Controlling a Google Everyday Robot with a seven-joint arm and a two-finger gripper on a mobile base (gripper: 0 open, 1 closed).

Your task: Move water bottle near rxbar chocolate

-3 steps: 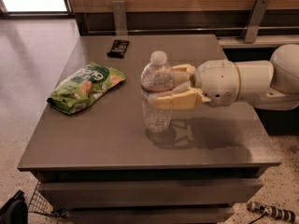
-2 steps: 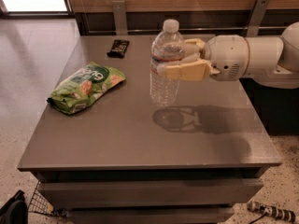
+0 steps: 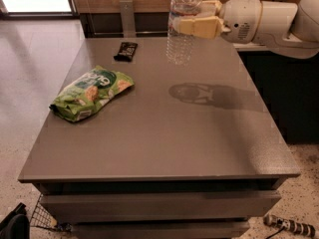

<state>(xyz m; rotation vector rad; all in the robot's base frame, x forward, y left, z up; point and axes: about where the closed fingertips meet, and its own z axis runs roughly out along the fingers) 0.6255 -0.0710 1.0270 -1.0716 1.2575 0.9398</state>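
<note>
**water bottle held in closed jaws over the far side of the bench**

the gripper [image 3: 192,17] is at the top of the view, over the far edge of the bench. its two pale tan jaws are closed on the water bottle [image 3: 178,45], one across the front of the upper body and one behind it. the jaws are blunt, smooth and matte, and they join a rounded, glossy white arm housing [image 3: 259,15] that comes in from the right.

the bottle is clear, ribbed plastic. it stands upright and its top is cut off by the edge of the view. its base shows against the far part of the bench [image 3: 199,138], while the dark shadow [image 3: 209,94] of bottle and gripper lies nearer the camera, apart from the base.

the bench is a flat grey slab with a dull sheen and square corners, with drawer-like fronts below. the rxbar chocolate [image 3: 125,51], a small flat bar in a black wrapper, lies to the left of the bottle near the far edge. bare bench shows between them and nothing stands in the way. a green crinkled snack bag [image 3: 92,92] lies nearer the camera on the left, well apart from the bottle. a grey upright bracket [image 3: 127,17] stands behind the bench. a wire basket [image 3: 46,216] shows at the lower left on the speckled floor.
</note>
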